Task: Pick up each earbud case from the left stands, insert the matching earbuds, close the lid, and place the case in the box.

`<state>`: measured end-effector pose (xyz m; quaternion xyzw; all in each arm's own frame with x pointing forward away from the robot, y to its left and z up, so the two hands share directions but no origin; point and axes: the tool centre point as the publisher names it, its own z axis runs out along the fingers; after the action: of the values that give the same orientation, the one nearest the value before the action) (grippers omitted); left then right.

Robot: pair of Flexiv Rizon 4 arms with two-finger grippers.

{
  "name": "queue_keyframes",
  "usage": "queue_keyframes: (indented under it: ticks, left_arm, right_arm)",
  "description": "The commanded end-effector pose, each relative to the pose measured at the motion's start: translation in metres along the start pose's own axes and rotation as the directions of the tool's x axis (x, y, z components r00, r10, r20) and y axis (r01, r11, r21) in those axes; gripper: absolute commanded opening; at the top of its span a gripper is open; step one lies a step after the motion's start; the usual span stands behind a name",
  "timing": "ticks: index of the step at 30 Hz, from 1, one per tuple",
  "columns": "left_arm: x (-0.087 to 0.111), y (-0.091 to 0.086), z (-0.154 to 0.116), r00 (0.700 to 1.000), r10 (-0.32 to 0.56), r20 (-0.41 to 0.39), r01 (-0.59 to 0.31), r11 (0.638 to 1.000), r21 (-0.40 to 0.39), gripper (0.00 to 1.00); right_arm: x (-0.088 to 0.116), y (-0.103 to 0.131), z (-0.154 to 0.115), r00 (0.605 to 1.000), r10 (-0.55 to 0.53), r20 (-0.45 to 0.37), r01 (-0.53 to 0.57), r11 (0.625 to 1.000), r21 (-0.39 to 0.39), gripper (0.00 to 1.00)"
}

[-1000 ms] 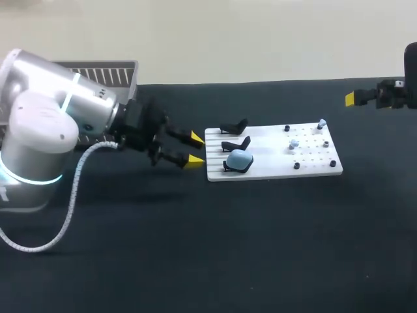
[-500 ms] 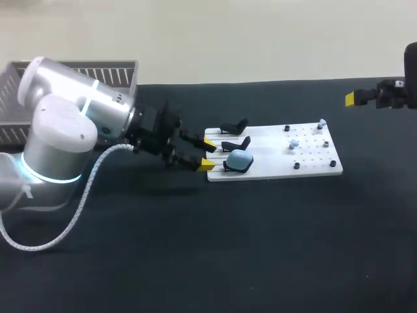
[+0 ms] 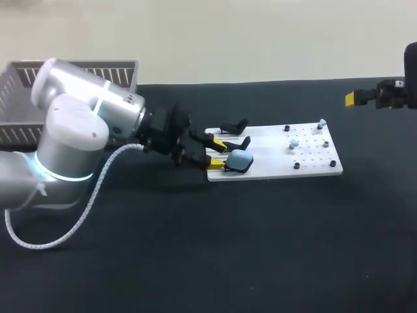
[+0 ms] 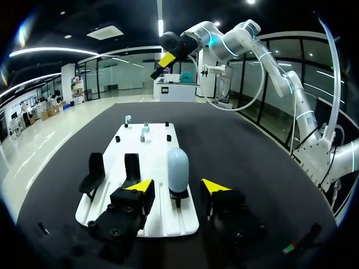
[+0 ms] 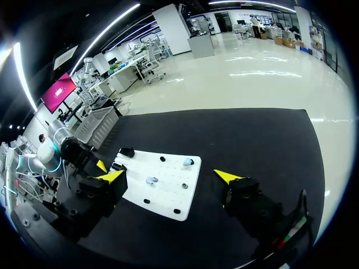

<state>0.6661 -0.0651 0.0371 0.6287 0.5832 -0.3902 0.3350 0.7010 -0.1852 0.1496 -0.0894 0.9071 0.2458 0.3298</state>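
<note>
Where the white board (image 3: 273, 156) lies on the black table (image 3: 260, 248), everything else can be placed from it. Three black stands sit in a row at its left end. The rear stand (image 3: 234, 126) and the middle stand (image 3: 236, 143) are empty; the front one carries the pale blue earbud case (image 3: 240, 159). At the board's opposite end, small earbuds (image 3: 294, 143) stand among dark pegs, one more near the far corner (image 3: 321, 124). A grey slatted box (image 3: 78, 72) sits well apart from the board, beyond its left end.

The left gripper (image 3: 217, 156) hangs over the board's left edge, its fingers part open to either side of the case's stand and touching neither side of the case. In the left wrist view one yellow tip sits just in front of the middle stand (image 4: 131, 168), the closest thing to the fingers.

The case (image 4: 178, 168) lies with its long axis along the board's length, its rounded end pointing toward the earbud end.

The right gripper (image 5: 168, 176) is well apart from the board, past its earbud end, with its fingers wide apart and nothing between them.
</note>
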Motion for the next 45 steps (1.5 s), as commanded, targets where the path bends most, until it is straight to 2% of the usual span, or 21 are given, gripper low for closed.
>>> queue_keyframes:
  ticks: [1, 10, 12, 15, 18, 20, 27, 28, 29, 45]
  left_arm:
    - [0.002, 0.004, 0.006, 1.0, 0.003, 0.01, -0.004, 1.0, 0.01, 0.6]
    - [0.001, 0.001, 0.016, 1.0, 0.009, 0.025, -0.009, 1.0, 0.025, 0.56]
    - [0.001, 0.001, 0.018, 1.0, 0.006, 0.027, -0.007, 1.0, 0.025, 0.6]
    - [0.002, 0.001, 0.018, 0.999, 0.001, 0.032, -0.002, 1.0, 0.025, 0.61]
    - [0.002, 0.0, 0.019, 0.999, 0.0, 0.04, -0.001, 1.0, 0.021, 0.5]
    - [0.002, 0.0, 0.019, 0.999, 0.003, 0.041, -0.004, 1.0, 0.023, 0.48]
    - [0.001, 0.0, 0.023, 0.999, 0.01, 0.043, -0.012, 0.999, 0.041, 0.49]
    - [0.001, 0.0, 0.024, 0.999, 0.008, 0.042, -0.01, 0.999, 0.042, 0.55]
    - [0.002, 0.0, 0.024, 0.999, 0.007, 0.042, -0.009, 0.999, 0.044, 0.57]
    - [-0.001, 0.004, 0.029, 0.998, 0.003, 0.06, -0.006, 0.998, 0.06, 0.49]
  right_arm:
    - [0.0, 0.0, 0.0, 1.0, -0.001, 0.0, 0.001, 1.0, -0.001, 1.0]
    - [0.0, 0.0, 0.0, 1.0, -0.001, 0.0, 0.001, 1.0, -0.001, 1.0]
    - [0.0, 0.0, 0.0, 1.0, -0.001, 0.0, 0.001, 1.0, -0.001, 1.0]
    - [0.0, 0.0, 0.0, 1.0, -0.001, 0.0, 0.001, 1.0, -0.001, 1.0]
    - [0.0, 0.0, 0.0, 1.0, -0.001, 0.0, 0.001, 1.0, -0.001, 1.0]
    - [0.0, 0.0, 0.0, 1.0, -0.001, 0.0, 0.001, 1.0, -0.001, 1.0]
    - [0.0, 0.0, 0.0, 1.0, -0.001, 0.0, 0.001, 1.0, -0.001, 1.0]
    - [0.0, 0.0, 0.0, 1.0, -0.001, 0.0, 0.001, 1.0, -0.001, 1.0]
    - [0.0, 0.0, 0.0, 1.0, -0.001, 0.0, 0.001, 1.0, -0.001, 1.0]
    - [0.0, 0.0, 0.0, 1.0, -0.001, 0.0, 0.001, 1.0, -0.001, 1.0]
